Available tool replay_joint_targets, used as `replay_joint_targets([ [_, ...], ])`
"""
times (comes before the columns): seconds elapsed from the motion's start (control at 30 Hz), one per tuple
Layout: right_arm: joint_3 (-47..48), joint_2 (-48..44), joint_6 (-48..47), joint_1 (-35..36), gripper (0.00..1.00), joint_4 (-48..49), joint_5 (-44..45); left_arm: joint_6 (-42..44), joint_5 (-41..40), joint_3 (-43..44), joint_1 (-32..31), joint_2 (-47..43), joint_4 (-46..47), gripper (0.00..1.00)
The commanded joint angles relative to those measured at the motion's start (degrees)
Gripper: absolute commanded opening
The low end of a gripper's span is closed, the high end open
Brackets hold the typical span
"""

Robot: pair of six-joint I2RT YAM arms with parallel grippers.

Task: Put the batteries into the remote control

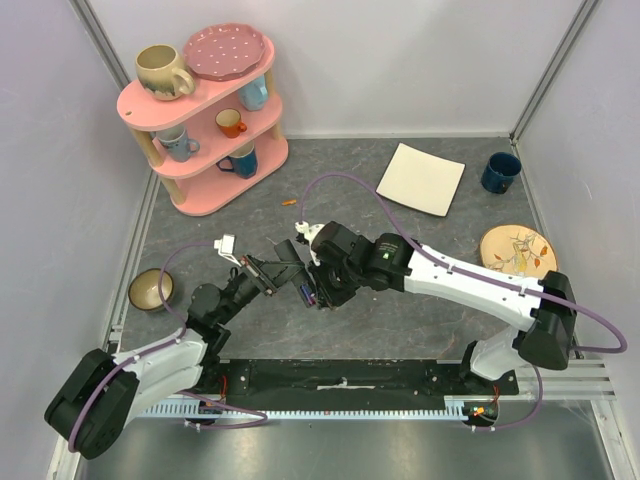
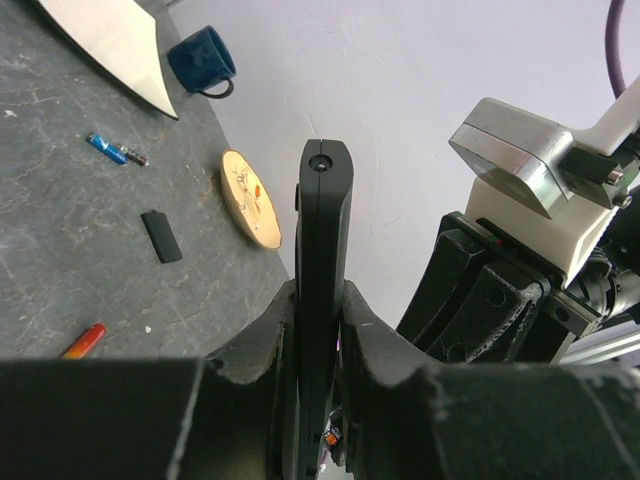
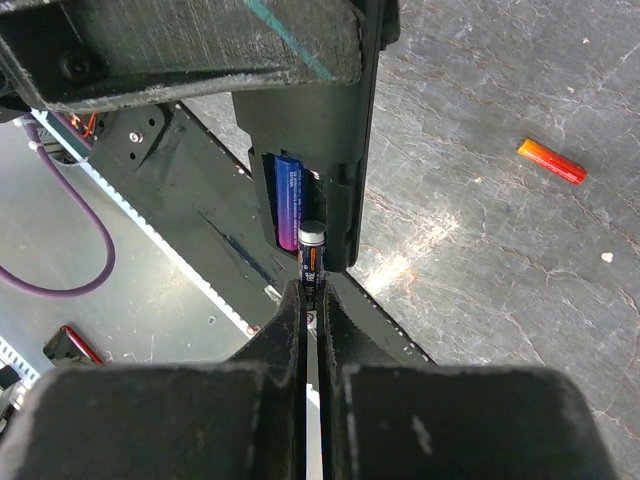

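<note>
The remote control (image 2: 322, 230) is clamped in the left gripper (image 2: 320, 330). A second battery (image 3: 311, 250), pinched by the right gripper (image 3: 313, 305), is held at its recess (image 3: 325, 200) (blue battery (image 3: 288, 200) already seated); it must be pressed in.

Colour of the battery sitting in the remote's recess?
Blue-purple battery; best in right wrist view.

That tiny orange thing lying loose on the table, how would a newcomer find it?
Start at the pink three-tier shelf of mugs in the far left corner of the grey table. Just right of its base, toward the cream square plate, lies a thin orange-red cylinder battery. It is the only loose thing on that bare patch, and far smaller than any mug.
</note>
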Motion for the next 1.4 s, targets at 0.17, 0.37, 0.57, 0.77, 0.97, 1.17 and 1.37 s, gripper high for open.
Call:
replay_joint_targets([
  [0.17,2.62,2.68,0.26,0.19,0.0,-0.26,2.53,-1.59,1.12,-3.56,-0.14,-2.1,2.66,0.02],
  [0.37,3.14,2.95,-0.36,0.19,0.0,-0.61,3.32,-2.03,1.74,-3.39,-0.14,-2.11,1.08,0.02],
  [0.57,3.23,3.21,-0.79,0.11,0.0,-0.87,4.73,-3.34,2.62,-2.86,-0.14,-1.84,-0.68,0.02],
  [0.77,4.02,3.91,-1.23,0.19,0.0,-1.13,6.04,-5.19,2.88,-2.95,-0.14,-1.4,-1.91,0.02],
  [0.97,4.81,4.79,-1.76,0.19,0.0,-1.57,6.49,-6.33,3.32,-3.03,-0.14,-1.05,-2.96,0.02],
  [1.17,4.99,5.58,-2.11,0.28,0.0,-1.75,7.1,-7.04,3.76,-3.21,-0.14,-0.7,-2.26,0.02],
  [1.37,5.52,6.11,-2.38,0.02,0.0,-1.75,7.89,-7.21,4.2,-3.38,-0.23,-0.52,-2.0,0.02],
])
